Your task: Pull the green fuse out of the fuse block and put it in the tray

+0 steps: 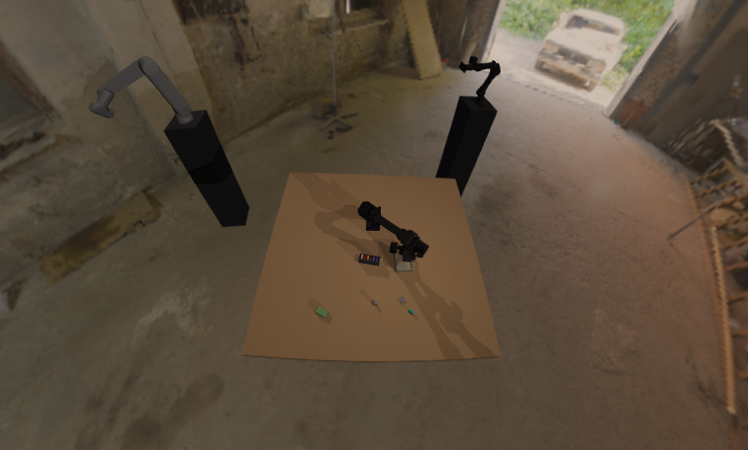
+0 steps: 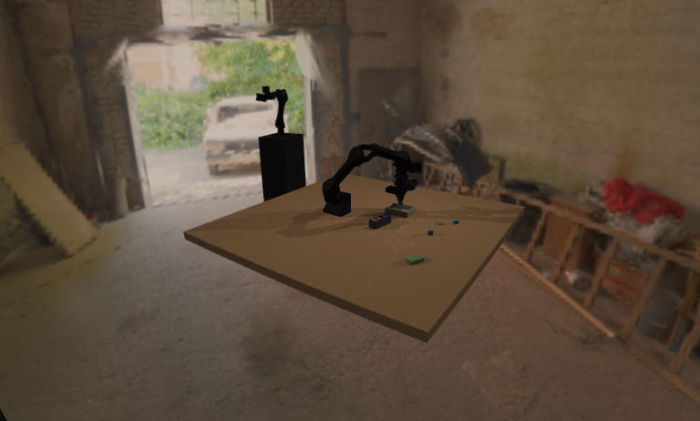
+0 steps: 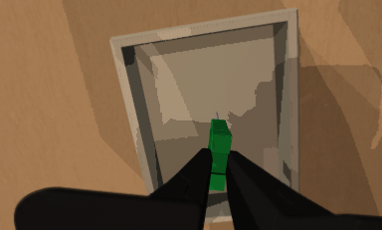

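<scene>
My gripper [image 3: 217, 158] [image 1: 406, 256] [image 2: 399, 199] is shut on the green fuse [image 3: 219, 142] [image 2: 399, 202]. In the wrist view the fuse hangs over the inside of the shallow grey tray [image 3: 129, 106] [image 1: 405, 267] [image 2: 407, 211], a little above its floor. The dark fuse block [image 1: 368, 259] [image 2: 379, 220] with its coloured fuses stands on the brown table [image 1: 309, 323] [image 2: 309, 257], left of the tray and apart from my gripper.
A green block [image 1: 321, 312] [image 2: 414, 260] lies near the table's front left. Three small bits lie in front of the tray: two grey [image 1: 374, 302] [image 1: 401, 300] and one teal [image 1: 410, 311]. Two black pillars [image 1: 205, 167] [image 1: 467, 139] stand behind the table.
</scene>
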Controlling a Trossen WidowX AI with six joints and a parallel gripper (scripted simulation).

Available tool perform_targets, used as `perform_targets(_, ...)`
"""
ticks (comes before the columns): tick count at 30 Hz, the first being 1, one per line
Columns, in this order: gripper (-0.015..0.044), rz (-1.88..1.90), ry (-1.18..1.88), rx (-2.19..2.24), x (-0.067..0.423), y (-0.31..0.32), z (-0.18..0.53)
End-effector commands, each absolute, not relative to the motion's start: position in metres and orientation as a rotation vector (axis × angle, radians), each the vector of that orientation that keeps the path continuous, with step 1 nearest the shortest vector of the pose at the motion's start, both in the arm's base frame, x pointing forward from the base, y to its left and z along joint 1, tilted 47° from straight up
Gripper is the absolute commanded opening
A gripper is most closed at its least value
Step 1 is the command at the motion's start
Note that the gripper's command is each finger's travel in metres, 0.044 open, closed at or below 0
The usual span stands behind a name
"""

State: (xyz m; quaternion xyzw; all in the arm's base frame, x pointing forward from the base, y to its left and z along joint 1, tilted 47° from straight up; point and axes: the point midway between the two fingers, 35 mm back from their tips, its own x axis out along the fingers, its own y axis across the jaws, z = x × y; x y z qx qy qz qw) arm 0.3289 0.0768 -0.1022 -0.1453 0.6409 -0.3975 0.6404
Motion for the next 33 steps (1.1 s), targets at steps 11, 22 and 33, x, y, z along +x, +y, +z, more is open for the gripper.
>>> perform_targets(11, 0.0262, -0.907, 1.462, -0.332, 0.329, 0.076, -0.103)
perform_targets(22, 0.033, -0.903, 1.466, -0.342, 0.332, 0.102, -0.077)
perform_targets(33, 0.033, -0.901, 1.467, -0.351, 0.331, 0.101, -0.079)
